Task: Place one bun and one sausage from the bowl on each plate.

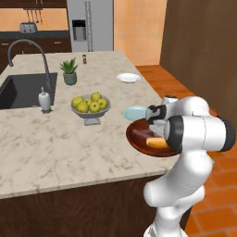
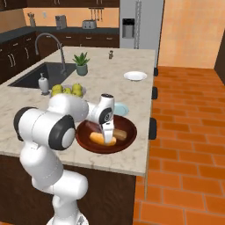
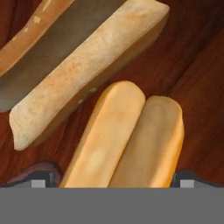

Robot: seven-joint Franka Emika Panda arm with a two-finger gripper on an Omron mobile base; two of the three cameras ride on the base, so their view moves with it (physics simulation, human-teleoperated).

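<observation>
The dark wooden bowl (image 2: 83,139) (image 1: 134,141) sits at the counter's near right corner. In it lie a golden bun (image 3: 127,135) (image 2: 102,139) (image 1: 157,143), a paler bun (image 3: 87,65) (image 2: 119,133) and a reddish sausage (image 1: 140,134). My gripper (image 2: 107,137) (image 3: 116,181) points down into the bowl, open, its fingertips (image 3: 188,179) straddling the golden bun without closing on it. The pale blue plate (image 1: 133,112) (image 2: 122,109) lies just behind the bowl. The white plate (image 1: 128,77) (image 2: 135,76) lies farther back near the right edge.
A grey footed bowl of yellow-green fruit (image 1: 90,105) stands left of the wooden bowl. Further back are a potted plant (image 1: 70,71), a soap dispenser (image 1: 44,100), the sink (image 1: 23,90) with its faucet, and a small shaker (image 1: 84,59). The counter edge runs beside the bowl.
</observation>
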